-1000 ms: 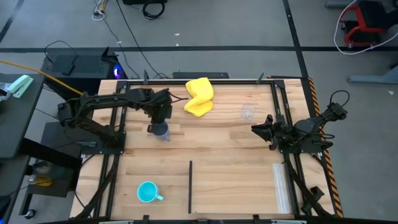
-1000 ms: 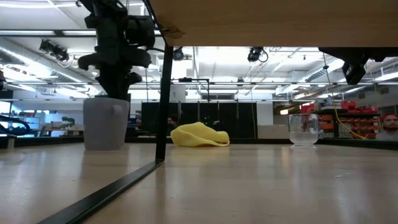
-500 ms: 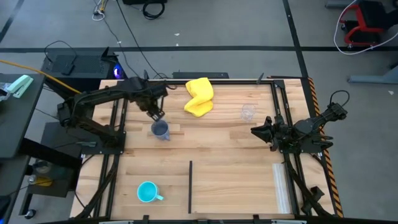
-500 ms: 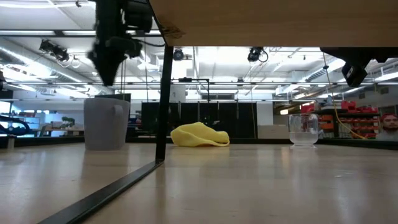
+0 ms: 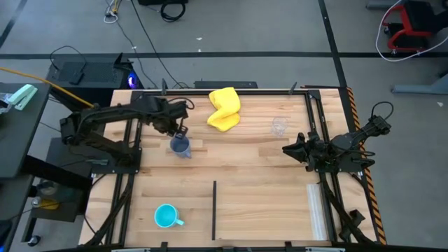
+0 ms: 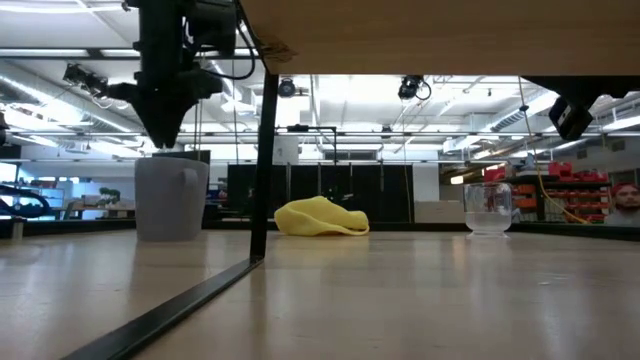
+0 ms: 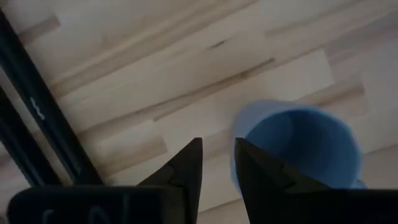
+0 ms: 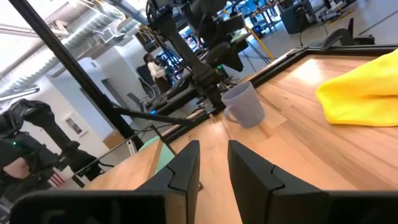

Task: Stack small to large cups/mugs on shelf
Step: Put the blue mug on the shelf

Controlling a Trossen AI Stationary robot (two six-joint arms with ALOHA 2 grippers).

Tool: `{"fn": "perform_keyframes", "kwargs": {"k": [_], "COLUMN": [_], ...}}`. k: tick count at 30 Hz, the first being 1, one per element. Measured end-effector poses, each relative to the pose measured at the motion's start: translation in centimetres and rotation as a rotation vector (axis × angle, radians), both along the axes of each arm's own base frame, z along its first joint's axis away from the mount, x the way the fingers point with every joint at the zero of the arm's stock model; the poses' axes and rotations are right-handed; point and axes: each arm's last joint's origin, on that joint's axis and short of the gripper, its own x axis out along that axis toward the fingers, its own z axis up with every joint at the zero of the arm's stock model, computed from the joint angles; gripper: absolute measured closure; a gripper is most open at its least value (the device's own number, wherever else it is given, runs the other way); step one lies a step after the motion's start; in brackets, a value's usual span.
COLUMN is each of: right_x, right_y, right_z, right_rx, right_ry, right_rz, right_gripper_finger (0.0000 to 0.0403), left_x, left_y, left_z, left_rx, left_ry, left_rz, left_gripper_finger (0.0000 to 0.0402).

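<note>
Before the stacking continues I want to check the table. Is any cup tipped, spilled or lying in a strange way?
Nothing stands out. The grey-blue mug, the turquoise mug and the clear cup all stand upright and apart. Only the yellow cloth lies crumpled.

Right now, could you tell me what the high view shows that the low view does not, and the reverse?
Only the high view shows the turquoise mug near the table's front. Only the low view shows the room beyond. Both show the grey mug, the left tool just above it, the yellow cloth and the clear cup.
</note>
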Motion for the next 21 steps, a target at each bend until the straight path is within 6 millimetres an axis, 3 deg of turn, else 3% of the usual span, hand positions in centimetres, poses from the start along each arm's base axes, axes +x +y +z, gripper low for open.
{"fn": "perform_keyframes", "kwargs": {"k": [12, 21], "right_x": [0.1, 0.3], "right_y": [0.1, 0.2], "right_z": [-0.2, -0.4], "right_rx": [0.006, -0.002], "right_ry": [0.018, 0.047], "right_rz": [0.004, 0.004], "right_gripper_finger": [0.0311, 0.0311], "left_x": [-0.7, 0.1], "left_y": [-0.9, -0.7], "left_z": [-3.0, -3.3], "left_rx": [-0.075, -0.094], "left_ry": [0.024, -0.071], "left_rz": [0.044, 0.021], "left_gripper_finger": [0.0295, 0.0294]}}
